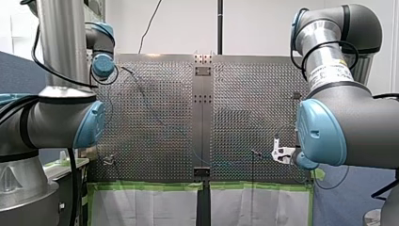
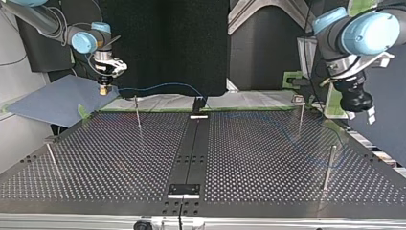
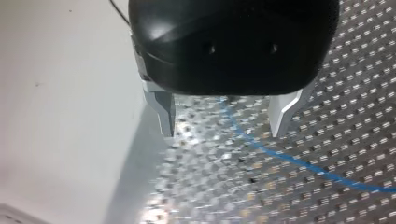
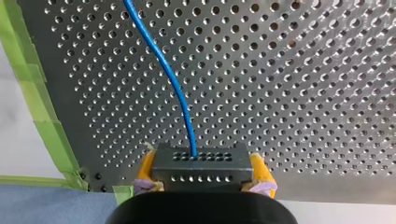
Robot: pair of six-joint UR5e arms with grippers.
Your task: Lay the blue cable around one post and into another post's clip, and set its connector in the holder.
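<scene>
Right wrist view: my right gripper [image 4: 203,179] jaws clamp the connector [image 4: 201,163]; blue cable [image 4: 173,79] runs ahead toward 12 o'clock over the worktop [image 4: 303,93]. My left gripper [image 3: 223,125] jaws wide, empty. Cable looks light and limp; the rigid connector is the better hold.

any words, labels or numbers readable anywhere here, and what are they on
No text can be read.
Pale label with a yellow sign, on my right arm in the front view: print too blurred to read.

Connector [image 4: 201,163] in my right hand [image 2: 103,90] by the table's [image 4: 303,93] corner, cable [image 4: 170,79] ahead of it across the table.
</scene>
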